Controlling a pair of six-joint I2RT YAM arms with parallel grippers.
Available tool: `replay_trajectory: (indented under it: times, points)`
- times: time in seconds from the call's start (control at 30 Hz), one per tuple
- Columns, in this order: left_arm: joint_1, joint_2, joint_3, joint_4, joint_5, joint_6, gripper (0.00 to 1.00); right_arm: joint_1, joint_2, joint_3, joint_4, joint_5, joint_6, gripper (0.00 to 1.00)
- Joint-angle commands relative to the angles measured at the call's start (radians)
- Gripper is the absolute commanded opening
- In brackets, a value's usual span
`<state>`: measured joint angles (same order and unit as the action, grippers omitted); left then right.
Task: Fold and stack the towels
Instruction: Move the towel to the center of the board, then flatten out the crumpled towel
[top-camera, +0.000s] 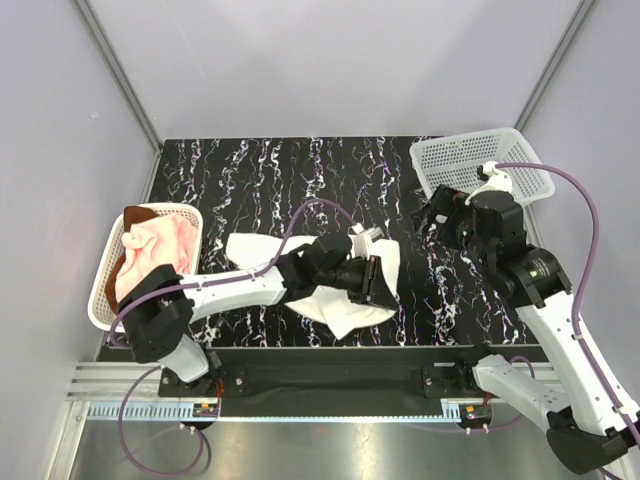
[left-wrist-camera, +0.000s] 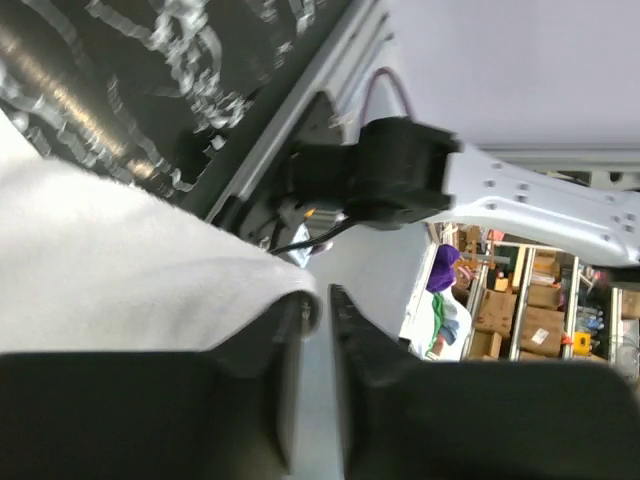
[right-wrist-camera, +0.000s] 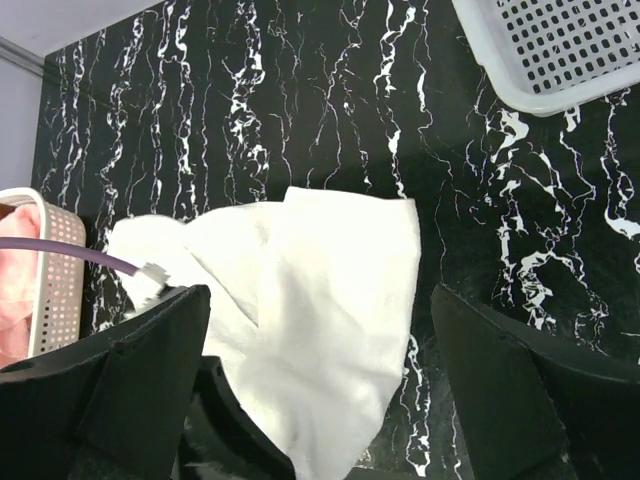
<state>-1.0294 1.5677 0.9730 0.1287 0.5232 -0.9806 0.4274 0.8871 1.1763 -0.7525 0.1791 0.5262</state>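
The white towel (top-camera: 345, 300) lies crumpled at the table's front centre and also shows in the right wrist view (right-wrist-camera: 320, 300). My left gripper (top-camera: 375, 282) is at its right edge. In the left wrist view its jaws (left-wrist-camera: 322, 300) are nearly closed, with the towel's (left-wrist-camera: 120, 270) edge caught at the tips and draped over the left finger (left-wrist-camera: 285, 370). The pale pink towel (top-camera: 150, 255) is heaped in the left basket, with the rust-brown towel (top-camera: 135, 214) showing beneath it at the back. My right gripper (top-camera: 432, 215) hangs open and empty above the table, right of the white towel; its fingers (right-wrist-camera: 150, 350) are far apart.
A white mesh basket (top-camera: 105, 290) stands at the left edge and holds two towels. An empty white mesh basket (top-camera: 480, 160) stands at the back right, also in the right wrist view (right-wrist-camera: 560, 60). The black marbled table (top-camera: 260, 180) has grey walls around it.
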Motion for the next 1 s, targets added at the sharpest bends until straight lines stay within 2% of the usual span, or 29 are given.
replay_trajectory:
  times: [0.0, 0.03, 0.07, 0.1, 0.17, 0.2, 0.27, 0.3, 0.33, 0.4, 0.47, 0.6, 0.67, 0.7, 0.8, 0.97]
  points:
    - [0.035, -0.063, 0.049, -0.020, 0.003, 0.034, 0.31, 0.005, 0.025, 0.039, 0.047, 0.028, -0.060, 1.00]
    - [0.055, -0.095, 0.046, -0.079, -0.030, 0.052, 0.38, 0.004, 0.059, 0.040, 0.079, 0.013, -0.078, 1.00]
    - [0.078, -0.127, 0.044, -0.143, -0.073, 0.078, 0.42, 0.005, 0.081, 0.043, 0.099, -0.006, -0.086, 1.00]
    - [0.142, -0.199, 0.040, -0.285, -0.162, 0.089, 0.45, 0.005, 0.105, 0.045, 0.122, -0.056, -0.095, 0.99]
    - [0.218, -0.265, 0.024, -0.409, -0.245, 0.115, 0.51, 0.004, 0.199, 0.054, 0.195, -0.119, -0.115, 0.92]
    - [0.297, -0.337, 0.007, -0.520, -0.338, 0.121, 0.52, 0.005, 0.234, 0.060, 0.223, -0.200, -0.124, 0.90]
    - [0.371, -0.405, -0.026, -0.607, -0.426, 0.128, 0.57, 0.005, 0.358, 0.078, 0.307, -0.292, -0.147, 0.82]
    - [0.435, -0.464, -0.071, -0.659, -0.492, 0.129, 0.59, 0.002, 0.407, 0.088, 0.329, -0.394, -0.153, 0.80]
    - [0.463, -0.498, -0.095, -0.676, -0.518, 0.126, 0.61, 0.004, 0.512, 0.101, 0.369, -0.452, -0.161, 0.78]
    - [0.512, -0.555, -0.150, -0.690, -0.606, 0.112, 0.63, 0.005, 0.632, 0.167, 0.367, -0.591, -0.175, 0.70]
    - [0.549, -0.615, -0.236, -0.681, -0.635, 0.076, 0.66, 0.008, 0.800, 0.244, 0.334, -0.647, -0.189, 0.66]
    - [0.693, -0.615, -0.361, -0.591, -0.551, 0.051, 0.68, 0.022, 0.990, 0.319, 0.291, -0.535, -0.227, 0.61]
    - [0.732, -0.550, -0.416, -0.540, -0.529, 0.037, 0.68, 0.025, 1.062, 0.339, 0.271, -0.494, -0.242, 0.58]
    - [0.759, -0.520, -0.430, -0.487, -0.464, 0.031, 0.67, 0.024, 1.091, 0.342, 0.257, -0.456, -0.250, 0.54]
    - [0.766, -0.390, -0.427, -0.419, -0.416, 0.013, 0.65, 0.025, 1.093, 0.295, 0.251, -0.363, -0.255, 0.52]
    - [0.761, -0.269, -0.389, -0.342, -0.394, 0.013, 0.61, 0.025, 1.009, 0.143, 0.193, -0.212, -0.218, 0.45]
